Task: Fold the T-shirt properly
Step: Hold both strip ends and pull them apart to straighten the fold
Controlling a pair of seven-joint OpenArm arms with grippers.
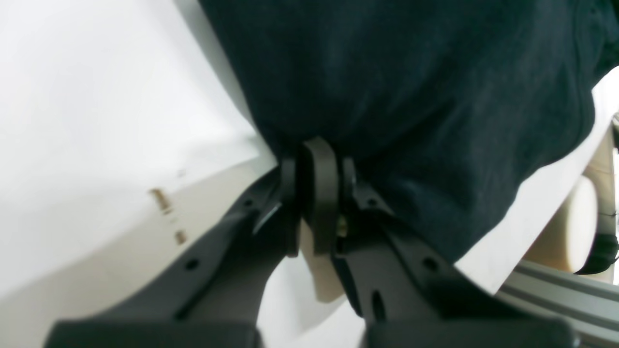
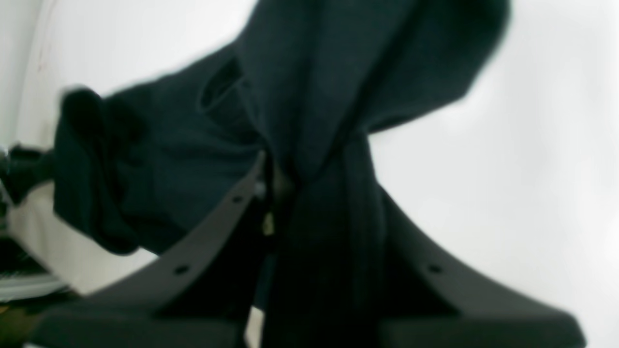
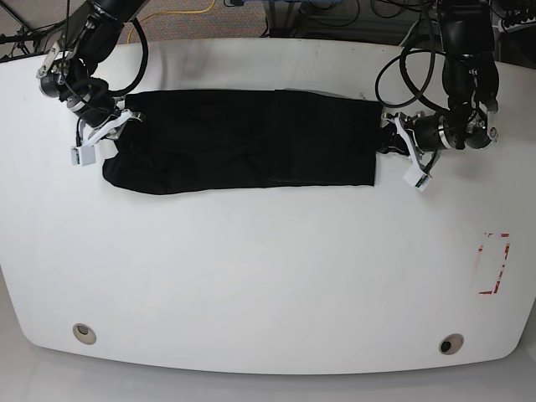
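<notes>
Bench (image 3: 268, 285) first: you have a broad white top with rounded corners, smooth and matte, with a round hole near each front corner and a small red-outlined mark (image 3: 492, 264) toward its right edge. On its far half lies the T-shirt (image 3: 243, 142), folded into a long dark band of soft black cloth whose long axis runs parallel to the far edge, one end toward each side edge. Its near hem bulges lower at the left end and is cut straighter at the right end.

Your left gripper (image 3: 392, 138) sits at the band's right end; the wrist view shows its jaws pressed together on the T-shirt's edge. Your right gripper (image 3: 126, 117) is at the left end, its jaws drawn in with bunched, creased cloth caught between them.
</notes>
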